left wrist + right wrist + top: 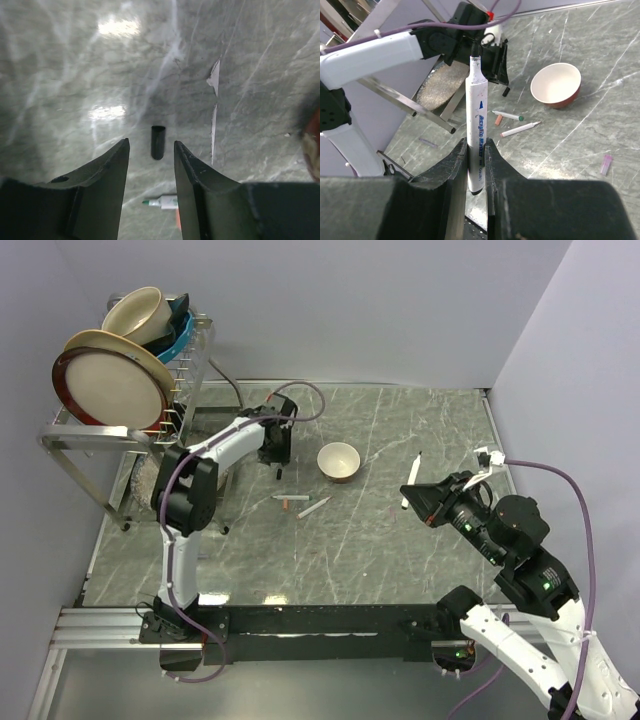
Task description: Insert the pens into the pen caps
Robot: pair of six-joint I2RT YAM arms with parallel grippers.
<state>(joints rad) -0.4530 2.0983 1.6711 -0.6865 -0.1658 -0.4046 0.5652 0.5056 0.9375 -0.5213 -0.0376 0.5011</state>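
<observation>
Three pens: one in right gripper, two on table; one black cap

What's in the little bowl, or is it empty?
Empty. The bowl shows only its bare cream inside, from above and in the right wrist view; nothing lies in it.

left claw aims down, jaws apart; right claw clamped.

Bright overhead light; glare on table; soft shadows.
</observation>
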